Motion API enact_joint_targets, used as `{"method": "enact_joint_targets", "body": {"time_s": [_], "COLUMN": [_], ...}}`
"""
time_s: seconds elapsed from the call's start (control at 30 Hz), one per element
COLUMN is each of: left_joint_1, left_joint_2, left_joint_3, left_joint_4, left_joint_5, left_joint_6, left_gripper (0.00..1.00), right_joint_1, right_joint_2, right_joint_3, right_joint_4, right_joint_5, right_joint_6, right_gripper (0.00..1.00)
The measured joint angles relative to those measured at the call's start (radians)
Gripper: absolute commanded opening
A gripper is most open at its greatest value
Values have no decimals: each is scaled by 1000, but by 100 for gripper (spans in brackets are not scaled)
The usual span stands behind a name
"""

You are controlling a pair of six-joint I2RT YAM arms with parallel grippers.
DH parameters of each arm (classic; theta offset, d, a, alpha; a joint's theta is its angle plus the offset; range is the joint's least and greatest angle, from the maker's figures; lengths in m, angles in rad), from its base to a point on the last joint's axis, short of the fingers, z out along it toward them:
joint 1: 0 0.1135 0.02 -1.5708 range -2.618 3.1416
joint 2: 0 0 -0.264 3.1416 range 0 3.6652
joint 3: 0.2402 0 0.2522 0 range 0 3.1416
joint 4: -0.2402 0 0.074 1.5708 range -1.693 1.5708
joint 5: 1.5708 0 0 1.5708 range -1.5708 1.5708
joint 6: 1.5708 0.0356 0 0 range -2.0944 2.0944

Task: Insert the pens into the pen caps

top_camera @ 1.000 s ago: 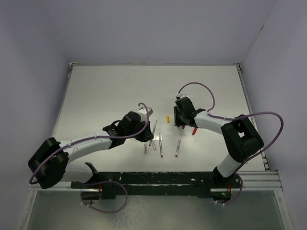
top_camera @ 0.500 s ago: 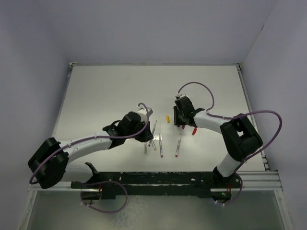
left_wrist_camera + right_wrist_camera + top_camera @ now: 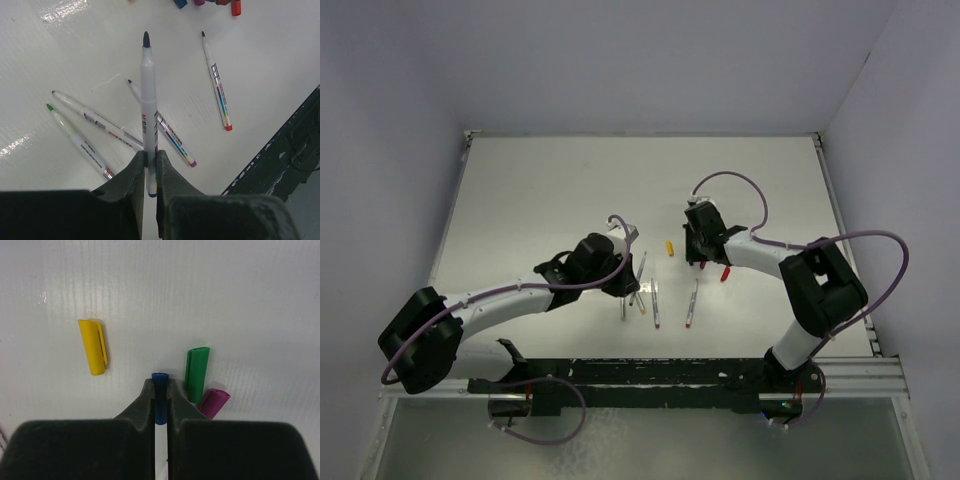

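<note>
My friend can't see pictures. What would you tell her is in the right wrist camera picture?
The right gripper pinches a dark blue cap over a white table. A yellow cap lies off to the left, and a green cap and a purple cap lie close together just to the gripper's right.

Overhead view spans the table (image 3: 570, 180); wrist views sit close above it.
</note>
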Motion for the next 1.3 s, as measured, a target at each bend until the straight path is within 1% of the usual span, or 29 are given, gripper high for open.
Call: {"method": "enact_joint_targets", "body": {"time_s": [0.37,0.5,0.6,0.73,0.9,1.03,1.17,1.3], "left_joint_1": [0,0,0,0,0,0,0,0], "left_joint_2": [-12,-12,-9,10,28,30,29,28], "left_joint_3": [0,8,44,123,196,202,192,183], "left_joint_4": [-1,-1,-3,14,96,169,243,300], "left_joint_5": [-18,-19,-18,3,66,103,126,148], "left_joint_6": [0,3,12,33,37,18,-26,-55], "left_gripper": [0,0,0,0,0,0,0,0], "right_joint_1": [0,0,0,0,0,0,0,0], "right_joint_2": [-28,-98,-179,-305,-456,-542,-588,-632], "right_joint_3": [7,39,89,125,125,125,119,53], "right_joint_4": [-67,-89,-86,-14,93,171,228,311], "right_joint_5": [-16,-38,-76,-130,-190,-200,-212,-216], "right_joint_6": [-10,-30,-42,-61,-69,-61,-48,-31], "right_gripper": [0,0,0,0,0,0,0,0]}}
